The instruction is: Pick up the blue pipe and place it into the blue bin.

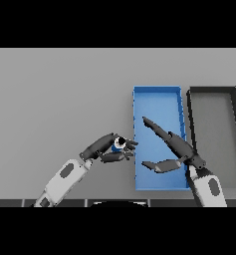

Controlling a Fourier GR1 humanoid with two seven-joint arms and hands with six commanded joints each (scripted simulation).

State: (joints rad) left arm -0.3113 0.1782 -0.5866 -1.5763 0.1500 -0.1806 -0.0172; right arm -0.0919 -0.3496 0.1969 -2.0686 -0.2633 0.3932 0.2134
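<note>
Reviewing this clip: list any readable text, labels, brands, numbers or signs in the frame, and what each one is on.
None: no writing, label, number or sign shows on the blue bin, the black bin, the blue pipe, the left hand, the right hand or the grey table.

1. My left arm comes in from the lower left, white-grey forearm angled up and to the right.
2. My left hand [109, 148] sits at the end of it, near mid-frame, fingers and thumb curled in toward each other, pinching the blue pipe [118, 145] between the tips.
3. My right arm enters from the lower right edge, forearm short in view, wrist angled up and to the left.
4. My right hand [177, 149] is spread: fingers straight, reaching up-left; thumb stuck out apart to the left, lower down. Wide gap between them, nothing held.
5. The two hands are apart, not touching.
</note>
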